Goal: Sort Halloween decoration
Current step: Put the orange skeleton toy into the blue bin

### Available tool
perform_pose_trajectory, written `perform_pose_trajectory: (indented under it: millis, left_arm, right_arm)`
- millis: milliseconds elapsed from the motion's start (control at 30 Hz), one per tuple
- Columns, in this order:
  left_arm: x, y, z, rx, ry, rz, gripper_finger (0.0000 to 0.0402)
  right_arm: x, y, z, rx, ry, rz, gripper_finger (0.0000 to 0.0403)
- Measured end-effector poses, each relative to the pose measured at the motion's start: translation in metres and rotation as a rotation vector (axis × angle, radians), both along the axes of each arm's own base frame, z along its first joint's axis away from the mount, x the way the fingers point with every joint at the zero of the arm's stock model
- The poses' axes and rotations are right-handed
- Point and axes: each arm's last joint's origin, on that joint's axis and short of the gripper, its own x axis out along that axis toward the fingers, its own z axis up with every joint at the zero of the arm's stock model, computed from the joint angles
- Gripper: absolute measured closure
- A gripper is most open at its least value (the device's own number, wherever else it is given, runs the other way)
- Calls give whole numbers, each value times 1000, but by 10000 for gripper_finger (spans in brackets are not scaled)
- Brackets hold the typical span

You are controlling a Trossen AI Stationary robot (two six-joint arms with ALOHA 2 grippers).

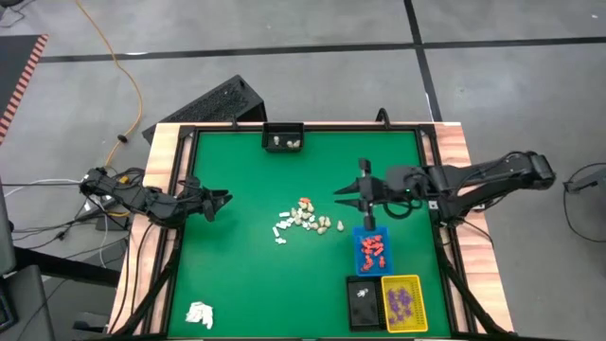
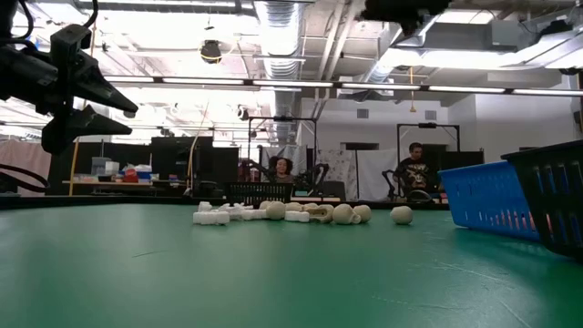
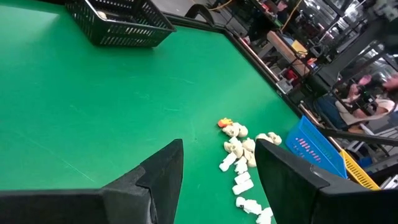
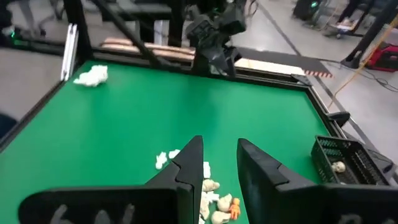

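Near the middle of the soft green table (image 1: 237,275), little round cream decorations (image 1: 305,220) (bumpy, shiny) lie heaped below the right gripper (image 1: 342,195), its two pointed fingers parted and empty.

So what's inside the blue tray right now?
The blue tray holds a cluster of orange-red pieces and nothing of another colour that the high view shows. In the low view its slotted wall only partly hides the contents, and anything lying under the pieces cannot be seen.
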Motion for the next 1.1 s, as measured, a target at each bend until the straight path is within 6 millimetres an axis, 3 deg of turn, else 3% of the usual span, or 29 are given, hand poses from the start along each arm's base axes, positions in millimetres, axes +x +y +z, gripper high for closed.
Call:
perform_pose_trajectory:
  millis: [233, 667, 967, 1100]
  left_arm:
    - [0, 0, 0, -4, -2, -12, 213]
    - [0, -1, 0, 47, 23, -44, 213]
    - [0, 0, 0, 18, 8, -15, 213]
    - [0, 0, 0, 18, 8, -15, 213]
  right_arm:
    - [-16, -2, -31, 85, -129, -11, 305]
    - [-17, -1, -55, 162, -255, -10, 305]
    - [-26, 0, -86, 146, -420, 55, 305]
    - [-26, 0, -94, 145, -415, 42, 305]
